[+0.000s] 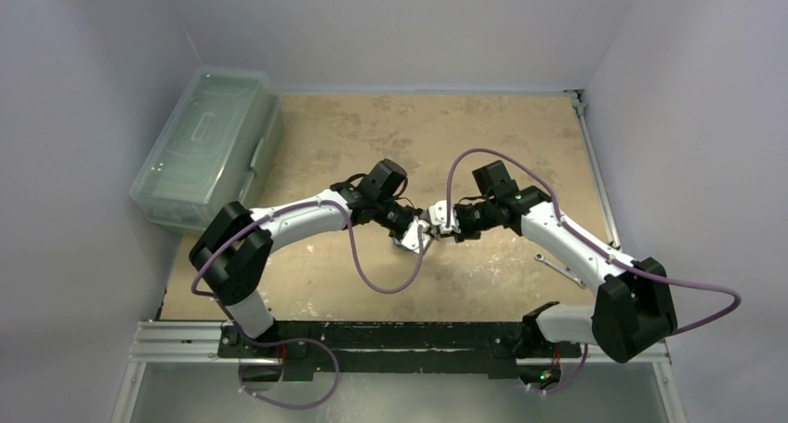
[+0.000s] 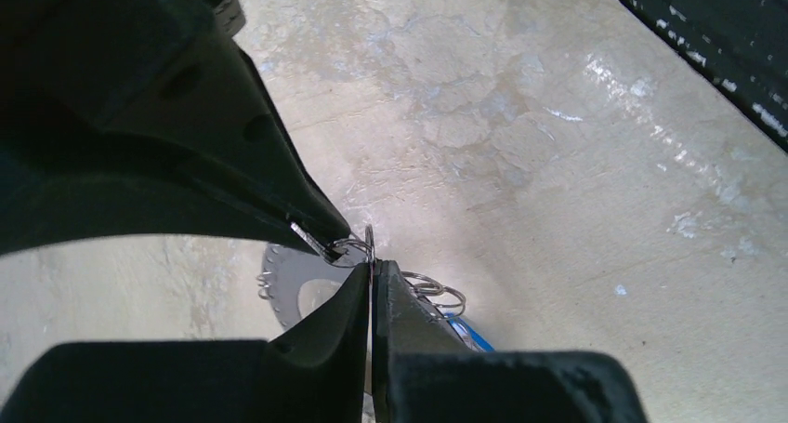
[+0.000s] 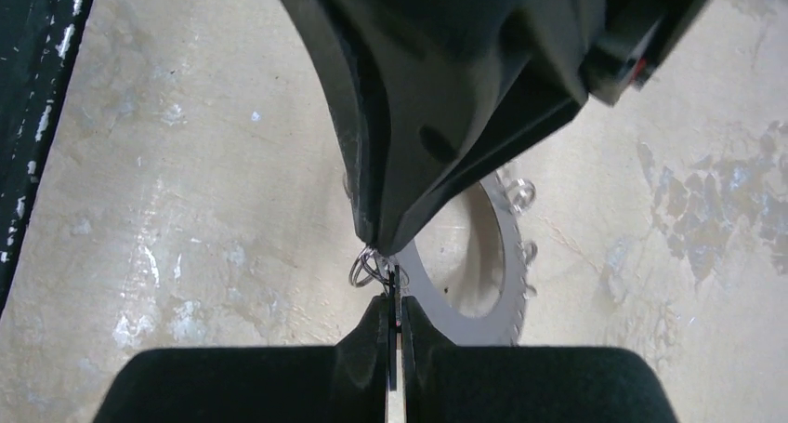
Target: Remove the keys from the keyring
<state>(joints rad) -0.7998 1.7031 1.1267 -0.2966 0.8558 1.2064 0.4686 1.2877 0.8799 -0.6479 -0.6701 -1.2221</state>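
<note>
Seen from above, your two arms meet over the middle of the tan, mottled worktop [image 1: 353, 130], with the left gripper [image 1: 415, 231] and the right gripper [image 1: 449, 225] almost tip to tip. The large flat silvery keyring [image 1: 407, 244] sits just under them, too small there to read. In the left wrist view, your left jaws are pressed together on a small silvery wire loop [image 2: 369, 244] that pokes up from their seam. The right jaws' tip touches the same cluster from the upper left. The keyring's grey toothed edge shows behind, and what looks like a blue plastic key head [image 2: 467, 335] peeks out beside more loops. In the right wrist view, the right jaws are also pinched shut, on a thin, straight piece just below those loops, with the keyring's open centre beyond. Treat this bundle as light but floppy: the wire is probably stiff, springy and slippery, and every piece swivels freely. It is best to hold the keyring's band with one side and a single key's flat head with the other, because loops alone may twist out.
</note>
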